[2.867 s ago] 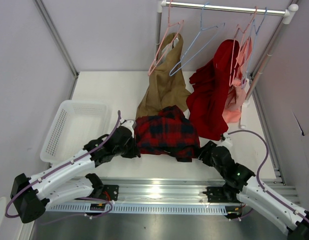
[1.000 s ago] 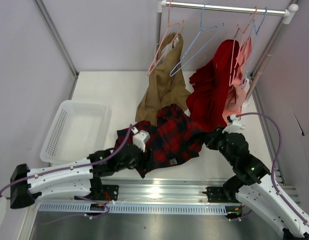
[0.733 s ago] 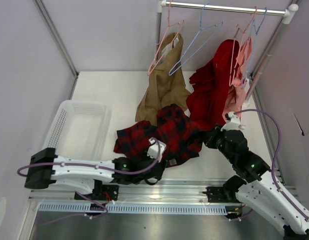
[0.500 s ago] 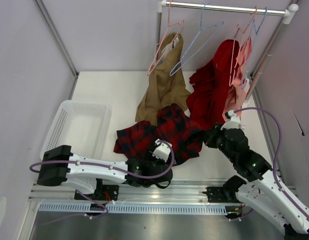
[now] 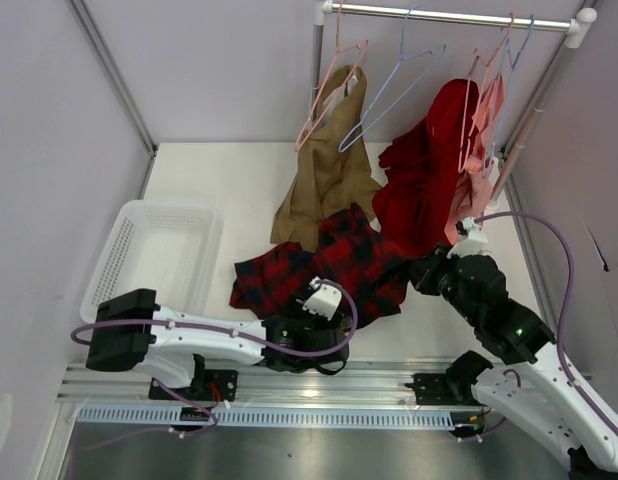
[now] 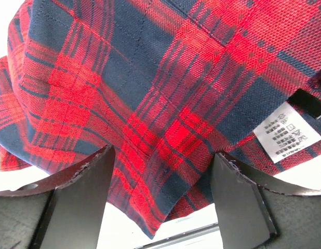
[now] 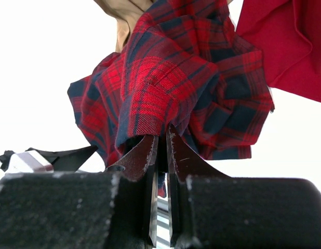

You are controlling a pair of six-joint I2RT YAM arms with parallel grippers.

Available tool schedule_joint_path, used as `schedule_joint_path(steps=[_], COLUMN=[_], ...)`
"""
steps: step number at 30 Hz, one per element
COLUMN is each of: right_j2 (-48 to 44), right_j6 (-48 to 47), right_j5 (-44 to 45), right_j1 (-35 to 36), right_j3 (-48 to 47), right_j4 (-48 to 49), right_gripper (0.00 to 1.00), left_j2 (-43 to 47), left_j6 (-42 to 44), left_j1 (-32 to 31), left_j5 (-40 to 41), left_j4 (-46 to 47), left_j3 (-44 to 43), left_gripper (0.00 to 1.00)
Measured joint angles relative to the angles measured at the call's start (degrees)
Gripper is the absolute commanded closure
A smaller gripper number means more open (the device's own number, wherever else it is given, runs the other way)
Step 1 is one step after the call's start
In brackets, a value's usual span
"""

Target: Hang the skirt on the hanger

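Skirt [image 7: 165, 88] pinched in closed right tool [image 7: 162, 148]; left tool [image 6: 164, 155] spread wide.

the skirt [image 5: 324, 265] lies on the table [image 5: 219, 180] between the two arms, with the basket [image 5: 139, 260] to its left. behind it, the rail [image 5: 449, 15] carries the hanger [image 5: 389, 95] between a left garment [image 5: 329, 170] and a right garment [image 5: 424, 190], both reaching down to the skirt.

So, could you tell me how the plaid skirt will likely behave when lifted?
Probably floppy: the skirt bunches in folds above the right fingers pinching it. It would likely sag where unsupported; its other end lies crumpled on the table.
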State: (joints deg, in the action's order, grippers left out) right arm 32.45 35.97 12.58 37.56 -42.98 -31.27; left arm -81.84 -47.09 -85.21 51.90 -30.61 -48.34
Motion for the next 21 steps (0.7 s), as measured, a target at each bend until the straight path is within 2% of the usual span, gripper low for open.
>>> schedule_joint_path(steps=[5, 9, 13, 17, 18, 20, 21], right_j2=[0.0, 0.0, 0.0, -0.2, -0.3, -0.5, -0.7], right_j6=[0.0, -0.1, -0.7, -1.1, -1.2, -1.6, -1.7], right_j5=[0.0, 0.1, 0.3, 0.3, 0.3, 0.2, -0.1], right_j1=[0.1, 0.2, 0.2, 0.2, 0.1, 0.0, -0.1], right_j3=[-0.9, -2.2, -4.0, -4.8, -4.8, -4.9, -4.9], right_j4=[-0.8, -2.2, -3.7, -4.7, -5.0, -5.4, -5.7], right_gripper=[1.0, 1.0, 1.0, 1.0, 1.0, 1.0, 1.0], left_j2=[-0.2, 0.7, 5.7, 10.1, 10.9, 12.6, 13.5], left_j6=[-2.6, -6.0, -7.9, -8.6, -8.6, -8.6, -8.5], left_j1=[0.5, 2.8, 6.6, 10.3, 11.2, 12.9, 13.8], left_j5=[0.0, 0.0, -0.2, -1.1, -1.6, -2.5, -3.1], left_j4=[-2.1, -3.9, -5.7, -6.3, -6.1, -5.2, -4.8], left_j3=[0.0, 2.2, 6.5, 7.5, 7.6, 8.3, 8.8], left_gripper=[0.23, 0.25, 0.33, 0.44, 0.51, 0.58, 0.69])
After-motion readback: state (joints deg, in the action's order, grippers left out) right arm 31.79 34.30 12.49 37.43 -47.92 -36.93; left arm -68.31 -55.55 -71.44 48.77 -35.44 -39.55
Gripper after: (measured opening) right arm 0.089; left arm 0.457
